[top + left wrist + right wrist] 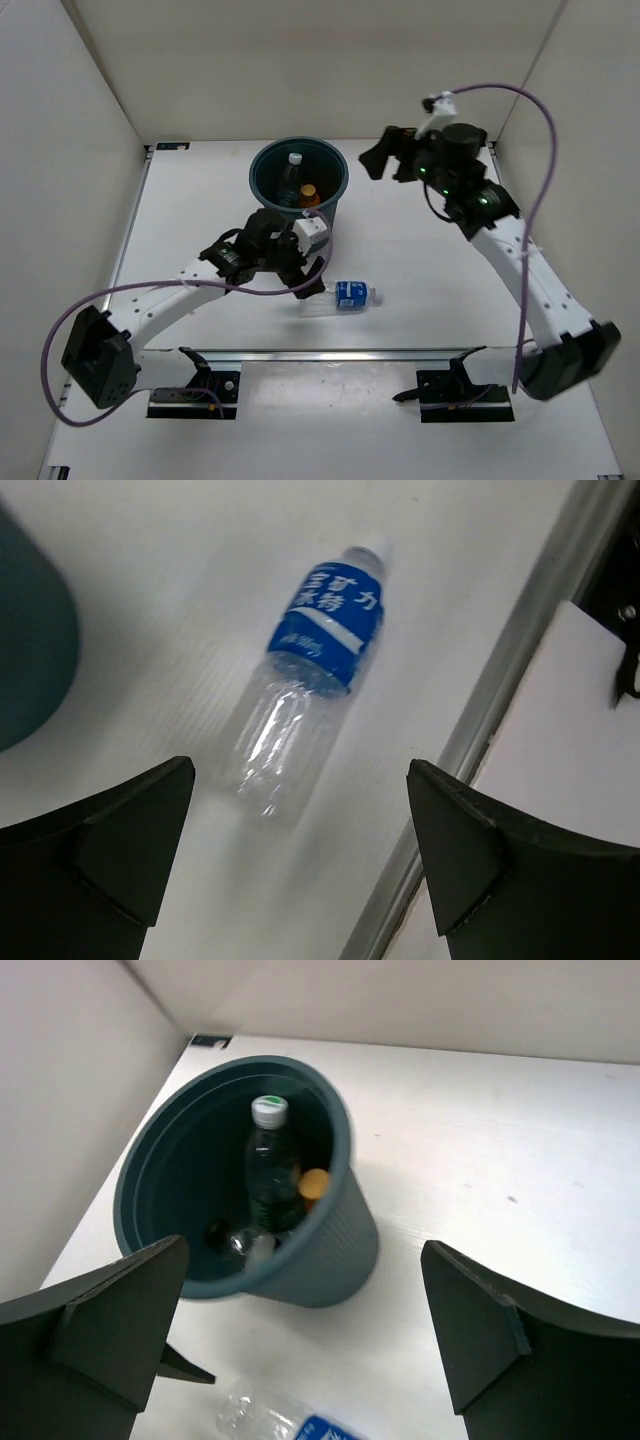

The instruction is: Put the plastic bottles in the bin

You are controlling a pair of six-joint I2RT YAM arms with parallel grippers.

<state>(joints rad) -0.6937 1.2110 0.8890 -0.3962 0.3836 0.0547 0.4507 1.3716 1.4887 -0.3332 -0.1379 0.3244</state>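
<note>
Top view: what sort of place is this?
Probably a robot lab test cell: white walls enclose a white table, two arms are bolted at its near edge, and a bin with bottles stands on it.

From high behind the near edge we see the whole table [450,270]. Our left wrist view sits close over the bottle [310,680]; our right looks down at the bin [330,1260] from farther, sharing that bottle.

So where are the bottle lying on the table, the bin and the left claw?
blue-label bottle [325,630]: left wrist view, on its blue label.
bin [330,1255]: right wrist view, on its outer wall.
left gripper [300,780]: left wrist view, midway between its fingertips.
</note>
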